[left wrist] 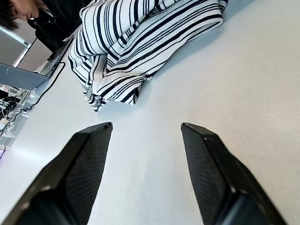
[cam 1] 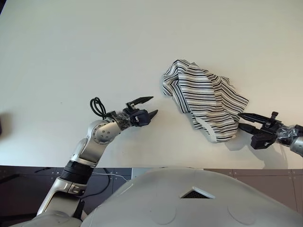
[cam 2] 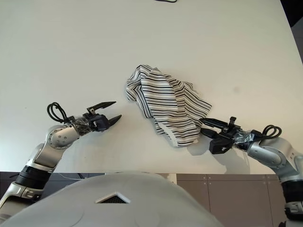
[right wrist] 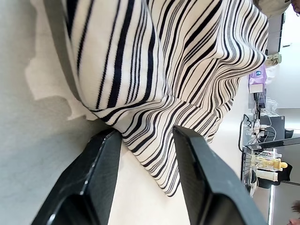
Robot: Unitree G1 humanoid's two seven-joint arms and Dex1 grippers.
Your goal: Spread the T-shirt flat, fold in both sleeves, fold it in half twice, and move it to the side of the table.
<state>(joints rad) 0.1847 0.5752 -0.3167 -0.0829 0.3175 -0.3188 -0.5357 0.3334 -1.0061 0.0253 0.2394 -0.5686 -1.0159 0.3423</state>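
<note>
A black-and-white striped T-shirt (cam 1: 203,97) lies crumpled in a heap on the white table (cam 1: 71,56), right of centre. My left gripper (cam 1: 150,107) hovers open over bare table, a short way left of the shirt's near-left edge (left wrist: 112,89). At the shirt's near-right corner, my right gripper (cam 1: 240,121) is open, its fingers (right wrist: 101,173) right against the striped cloth (right wrist: 154,70) with nothing pinched between them.
The table's front edge (cam 1: 142,167) runs just below both arms. Bare tabletop stretches wide to the left and behind the shirt. A dark cable end (cam 2: 165,1) lies at the far edge.
</note>
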